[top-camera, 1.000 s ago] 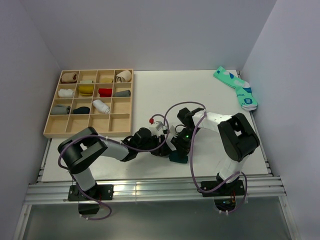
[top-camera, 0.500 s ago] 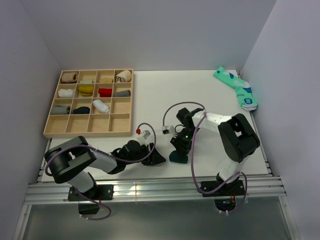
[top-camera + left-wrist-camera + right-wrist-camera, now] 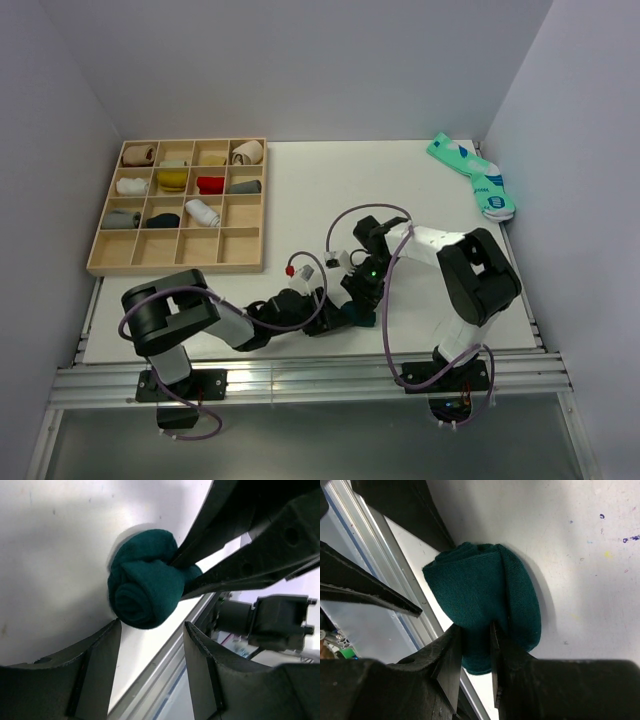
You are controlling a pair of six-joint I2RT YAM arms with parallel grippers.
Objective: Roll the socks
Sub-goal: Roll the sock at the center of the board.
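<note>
Counter [image 3: 300, 190] carried a tray [image 3: 180, 267] at the far left and a mint pair [image 3: 472, 176] at the far right, both well apart from the work. Left arm [image 3: 200, 320] and right arm [image 3: 470, 270] met near the middle of the near edge.

The green sock [image 3: 145, 587] lay there on the counter, close to the edge rail, wound into a tight spiral with an outer fold wrapped over it. No white sock could be made out outside the tray; if it was inside the roll, the pictures did not show it.

Right jaws were closed on the outer fold of the green sock, pinching it from above. Left jaws stood apart and empty, one on each side just short of the spiral end, touching nothing.

Judgement: the winding looked done or nearly so, and the step in hand was securing the roll. The next move called for the left jaws to take hold of the spiral, or its loose cuff, while the right pinch held. Release before that would likely let it unwind.
</note>
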